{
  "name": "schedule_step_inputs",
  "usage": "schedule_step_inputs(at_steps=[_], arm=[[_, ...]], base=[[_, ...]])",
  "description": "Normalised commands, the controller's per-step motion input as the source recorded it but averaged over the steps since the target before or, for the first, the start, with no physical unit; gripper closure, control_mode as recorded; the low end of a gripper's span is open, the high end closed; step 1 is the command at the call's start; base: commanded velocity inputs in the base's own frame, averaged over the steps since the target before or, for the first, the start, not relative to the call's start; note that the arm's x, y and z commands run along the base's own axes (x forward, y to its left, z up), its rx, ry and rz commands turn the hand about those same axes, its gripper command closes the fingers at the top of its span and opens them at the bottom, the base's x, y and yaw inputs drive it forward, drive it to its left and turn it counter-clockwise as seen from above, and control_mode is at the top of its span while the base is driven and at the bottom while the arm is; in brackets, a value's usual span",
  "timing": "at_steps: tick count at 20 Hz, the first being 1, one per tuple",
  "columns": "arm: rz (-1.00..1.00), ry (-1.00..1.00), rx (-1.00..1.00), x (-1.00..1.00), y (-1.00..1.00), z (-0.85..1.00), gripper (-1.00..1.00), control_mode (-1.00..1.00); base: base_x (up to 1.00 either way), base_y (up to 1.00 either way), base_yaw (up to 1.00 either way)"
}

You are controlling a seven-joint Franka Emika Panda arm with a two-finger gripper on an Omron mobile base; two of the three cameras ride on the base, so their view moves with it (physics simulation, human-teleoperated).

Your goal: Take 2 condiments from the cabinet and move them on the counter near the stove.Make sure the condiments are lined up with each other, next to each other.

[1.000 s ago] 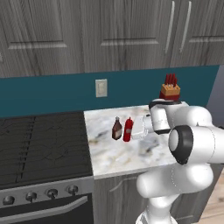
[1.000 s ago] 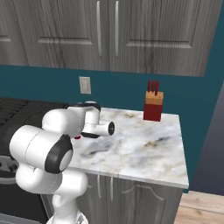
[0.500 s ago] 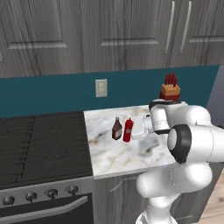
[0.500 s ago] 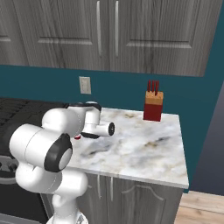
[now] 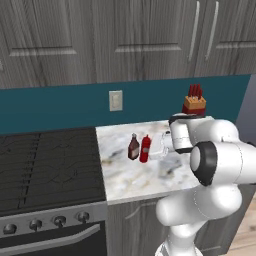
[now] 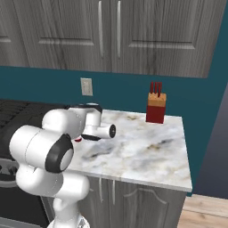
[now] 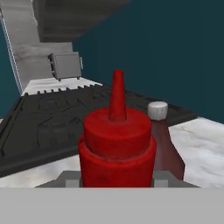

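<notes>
**A:** On the counter (image 5: 150, 177), right of the stove (image 5: 47, 165), what do you make out?

**B:** Two condiments stand upright on the marble. The red squeeze bottle (image 5: 145, 148) is just beside the dark brown bottle (image 5: 133, 147), on the side away from the stove. They sit so near each other that they look to be touching or almost so, roughly in a row running along the counter's length, set in from the stove-side edge.

**A:** And the gripper?

**B:** The gripper (image 5: 164, 144) sits level with the red squeeze bottle, on the side away from the stove, pointing toward it. In the hand view the red squeeze bottle (image 7: 117, 146) rises close up in the middle, its pointed nozzle straight up, and the dark brown bottle (image 7: 164, 142) with its pale cap peeks out behind it, with the stove (image 7: 65, 118) beyond. The grey finger tips (image 7: 70, 179) appear at either side of the bottle's base.

**A:** Is it clamped on the bottle?

**B:** The jaws stand narrow, about the width of the bottle, flanking it. Whether the pads actually press on it I cannot tell.

**A:** Anything else on the counter?

**B:** A knife block (image 6: 155, 108) with red handles stands at the back, against the teal wall, well away from the stove. A wall outlet (image 5: 115, 100) sits on that wall above the counter's stove end.
</notes>
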Motion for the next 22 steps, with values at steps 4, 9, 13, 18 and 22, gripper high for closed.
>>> schedule_step_inputs(at_steps=[4, 9, 13, 18, 22], arm=[[0.00, 0.00, 0.00, 0.09, 0.10, -0.05, 1.00, -1.00], [0.00, 0.00, 0.00, 0.15, 0.07, -0.08, 1.00, -1.00], [0.00, 0.00, 0.00, 0.16, 0.00, -0.18, 1.00, -1.00], [0.00, 0.00, 0.00, 0.13, 0.00, -0.26, 1.00, -1.00], [0.00, 0.00, 0.00, 0.26, 0.00, -0.16, 1.00, -1.00]], base=[[0.00, 0.00, 0.00], [0.00, 0.00, 0.00], [0.00, 0.00, 0.00], [0.00, 0.00, 0.00], [0.00, 0.00, 0.00]])
